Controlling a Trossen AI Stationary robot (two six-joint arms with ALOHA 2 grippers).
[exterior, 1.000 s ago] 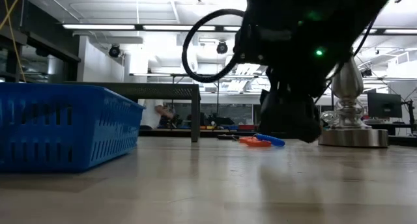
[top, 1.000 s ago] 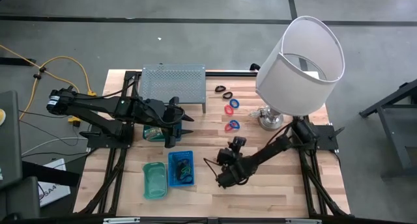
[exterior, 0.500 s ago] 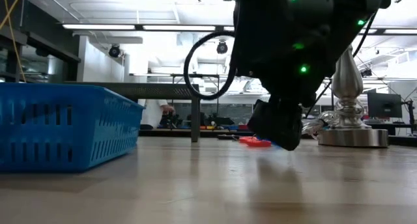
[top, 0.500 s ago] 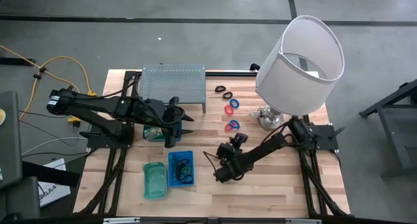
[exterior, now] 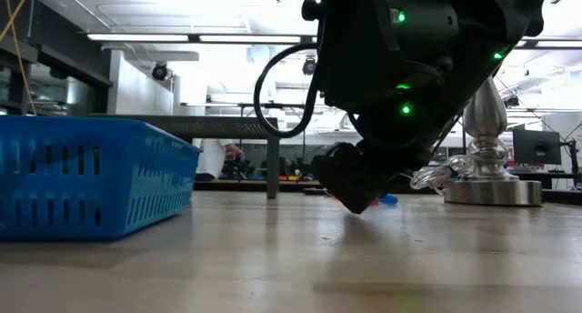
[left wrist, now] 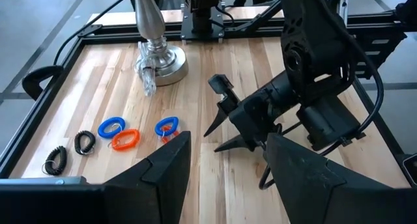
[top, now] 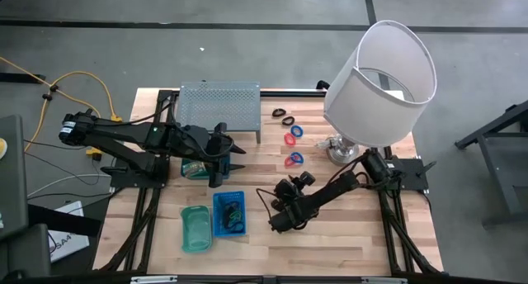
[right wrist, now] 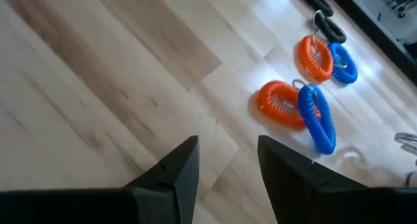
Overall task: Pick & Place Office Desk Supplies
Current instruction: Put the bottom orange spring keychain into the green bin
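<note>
Two pairs of red and blue coil rings (top: 294,159) (top: 294,134) and two black coil loops (top: 283,116) lie flat on the wooden table between the rack and the lamp. The right wrist view shows the nearer red-and-blue pair (right wrist: 296,107) ahead of my right gripper (right wrist: 228,155). That gripper (top: 276,224) is open, low over bare wood, right of the blue tray (top: 216,211), with nothing between its fingers. My left gripper (top: 235,158) hangs open above the table's left half, in front of the rack, holding nothing.
The grey perforated rack (top: 219,105) stands at the far left. The white-shaded lamp (top: 379,78) stands on its metal base (left wrist: 159,58) at the far right. A green tray (top: 195,228) lies beside the blue one, which holds dark items. Bare wood lies at the near right.
My right gripper has rolled about the line it points along and sunk a little toward the table, shifting slightly toward the blue tray. Its fingers stay apart. The coils have not moved.
</note>
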